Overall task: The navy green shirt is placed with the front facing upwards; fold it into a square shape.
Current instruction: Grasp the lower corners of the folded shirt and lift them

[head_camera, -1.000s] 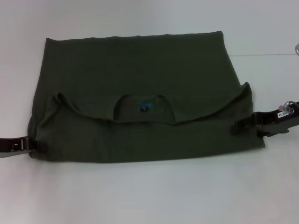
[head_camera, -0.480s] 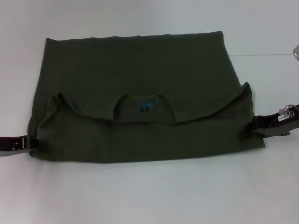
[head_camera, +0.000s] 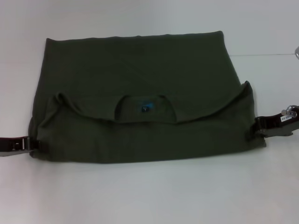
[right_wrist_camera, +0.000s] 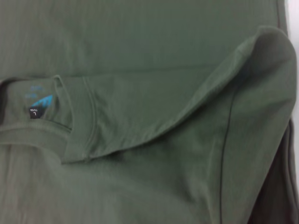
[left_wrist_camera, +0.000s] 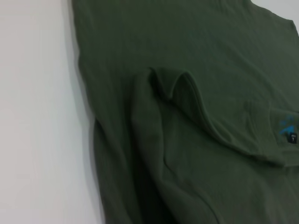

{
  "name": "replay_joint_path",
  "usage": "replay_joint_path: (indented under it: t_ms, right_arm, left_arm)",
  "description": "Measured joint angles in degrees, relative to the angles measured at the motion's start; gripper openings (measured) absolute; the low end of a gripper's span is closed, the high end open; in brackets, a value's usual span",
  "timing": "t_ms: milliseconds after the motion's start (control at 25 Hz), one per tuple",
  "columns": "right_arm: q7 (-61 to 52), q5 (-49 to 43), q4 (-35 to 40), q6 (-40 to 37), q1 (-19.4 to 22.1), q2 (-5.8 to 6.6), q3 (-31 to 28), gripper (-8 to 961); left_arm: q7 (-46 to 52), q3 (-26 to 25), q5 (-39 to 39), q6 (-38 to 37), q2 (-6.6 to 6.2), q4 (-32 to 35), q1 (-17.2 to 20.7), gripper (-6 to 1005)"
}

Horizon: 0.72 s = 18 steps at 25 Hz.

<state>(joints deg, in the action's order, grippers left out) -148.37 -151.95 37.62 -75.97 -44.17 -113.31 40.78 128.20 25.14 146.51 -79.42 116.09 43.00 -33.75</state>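
The navy green shirt lies flat on the white table, its collar end folded over toward me. The ribbed collar and the small blue-black neck label face up on the folded flap. The label also shows in the left wrist view and the right wrist view, both filled by shirt cloth. My left gripper rests low at the shirt's near left edge. My right gripper is nearly shut at the near right corner, closing on the cloth.
The white table surrounds the shirt on all sides. A faint seam line runs across it at the far right, and a small metallic object pokes in at the right edge.
My right gripper has gone from open to nearly shut at the shirt's right edge, while the cloth stayed in place. The left gripper stayed still.
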Motion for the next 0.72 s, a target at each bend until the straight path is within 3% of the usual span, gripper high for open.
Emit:
replay_joint_path:
  t_ms: [320,720]
  right_arm:
    - [2.31,0.29,0.84,-6.56,0.70,0.66,-0.55,44]
    - [5.19,0.14,3.32,-19.70,3.67,1.30,-0.25,45]
  left_arm:
    - [0.56,-0.41,0.54,-4.94,-0.51,0.49,-0.01,46]
    - [2.08,-0.88,3.58,-19.13,-1.09,3.95,1.06,41]
